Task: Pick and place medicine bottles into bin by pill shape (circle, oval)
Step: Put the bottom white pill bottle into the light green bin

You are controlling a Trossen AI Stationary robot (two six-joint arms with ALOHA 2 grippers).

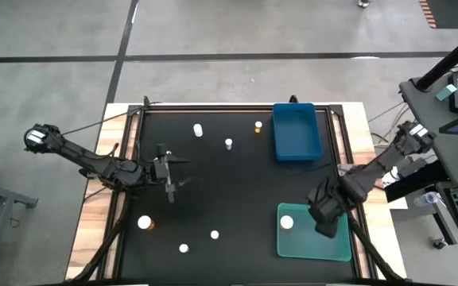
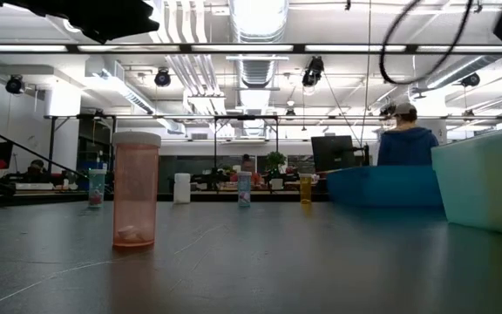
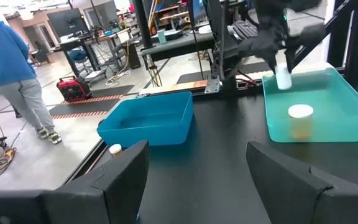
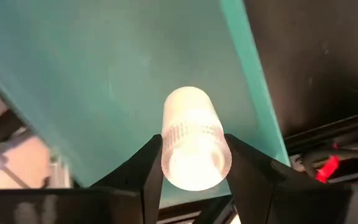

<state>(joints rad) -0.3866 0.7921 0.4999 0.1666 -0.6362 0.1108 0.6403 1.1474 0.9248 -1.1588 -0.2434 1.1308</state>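
Observation:
My right gripper [image 1: 324, 221] hangs over the green tray [image 1: 336, 248] at the near right, shut on a pale bottle [image 4: 193, 137]. It also shows in the left wrist view [image 3: 283, 78]. One white-capped bottle [image 1: 286, 223] stands in the green tray. My left gripper [image 1: 168, 171] is open and empty over the table's left middle. Several small white-capped bottles stand on the black table: three at the far middle [image 1: 198, 129] [image 1: 228, 144] [image 1: 258, 125] and three near the front [image 1: 145, 223] [image 1: 184, 249] [image 1: 215, 234]. My right gripper pinches the bottle's two sides at its ribbed white cap end [image 4: 191, 155] between its two fingers [image 4: 151, 168]. The fingers come from above, pointing down. The bottle hangs below them, about upright, clear of the green tray's floor.
A blue tray [image 1: 296, 131] stands at the far right, beyond the green one. In the low view an amber bottle [image 2: 136, 190] stands close at the left. A person in a blue top [image 2: 405, 139] is in the room behind the table.

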